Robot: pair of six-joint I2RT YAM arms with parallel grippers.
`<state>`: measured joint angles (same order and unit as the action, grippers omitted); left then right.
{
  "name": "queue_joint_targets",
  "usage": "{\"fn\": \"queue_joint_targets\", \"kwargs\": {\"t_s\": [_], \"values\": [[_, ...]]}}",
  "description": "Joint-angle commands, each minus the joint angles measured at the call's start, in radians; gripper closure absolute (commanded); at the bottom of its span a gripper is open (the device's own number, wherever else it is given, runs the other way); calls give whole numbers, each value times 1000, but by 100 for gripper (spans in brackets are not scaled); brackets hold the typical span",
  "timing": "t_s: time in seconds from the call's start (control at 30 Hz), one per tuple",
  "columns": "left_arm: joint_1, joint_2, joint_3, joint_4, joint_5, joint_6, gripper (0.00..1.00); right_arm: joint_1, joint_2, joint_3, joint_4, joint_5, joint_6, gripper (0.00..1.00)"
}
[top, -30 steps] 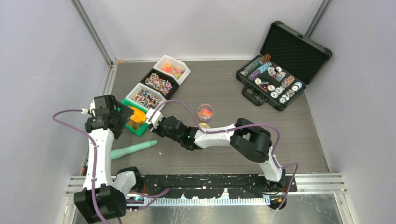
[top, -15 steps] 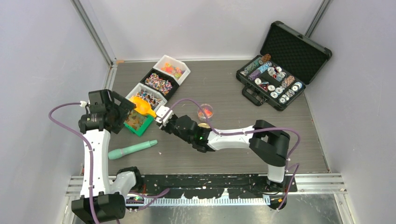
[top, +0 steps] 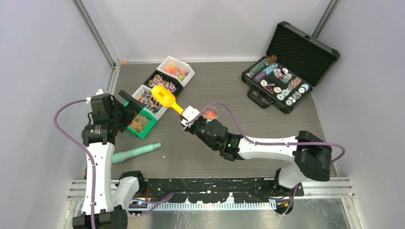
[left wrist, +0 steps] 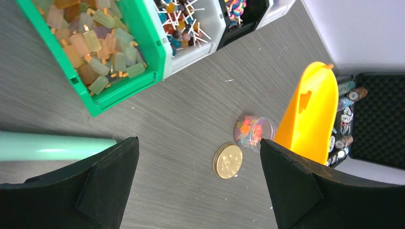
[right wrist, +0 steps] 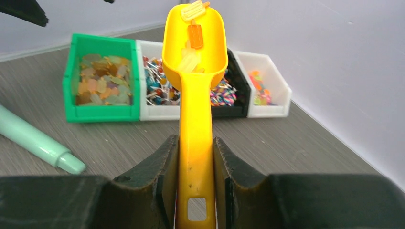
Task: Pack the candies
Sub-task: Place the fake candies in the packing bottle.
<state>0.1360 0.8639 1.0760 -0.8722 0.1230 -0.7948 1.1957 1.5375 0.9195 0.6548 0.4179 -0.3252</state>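
**Scoop comes up loaded.** The right gripper (top: 188, 114) is lifting the orange scoop (top: 165, 96) clear of the green bin (top: 143, 135) by the table's (top: 229, 86) left edge. A second ago the bowl was sunk among the sweets there, and half a second ago it was only just clearing the rim. The jaws are clamping the scoop's handle tightly from both sides, as the right wrist view shows.

The bowl is riding high and roughly level over the row of bins running toward the far-left corner. It is carrying a small load of candies (right wrist: 193, 36): a few pale-yellow and orange pieces, one perched at the very lip. The arm is stretching out flatter than before, and its wrist is now sitting just beside the clear cup (top: 209, 113) in the middle of the surface, which already holds some bright sweets.

The left gripper (top: 126, 107) is hanging near the left edge beside the green bin, its jaws spread wide and holding nothing. The gold disc (left wrist: 228, 161) is lying just beside the cup, the mint-green tool (top: 136, 151) toward the near-left corner, and the chip case (top: 282, 71) in the far-right corner.

The digging looks finished and the carry to the cup appears to be under way. The bowl will need drawing back over the cup and tipping gently, and the piece at the lip looks likeliest to spill first.
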Motion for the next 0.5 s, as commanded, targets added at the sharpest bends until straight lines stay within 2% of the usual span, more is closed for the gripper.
{"fn": "queue_joint_targets", "kwargs": {"t_s": [0.0,0.13,0.47], "values": [[-8,-13,-68,140,82,46,0,-3,-149,-80,-13,101,-22,100],[-26,-20,-125,215,165,136,0,-3,-285,-144,-112,139,-24,100],[-127,-36,-233,259,117,351,0,-2,-528,-206,-473,233,-4,100]]}}
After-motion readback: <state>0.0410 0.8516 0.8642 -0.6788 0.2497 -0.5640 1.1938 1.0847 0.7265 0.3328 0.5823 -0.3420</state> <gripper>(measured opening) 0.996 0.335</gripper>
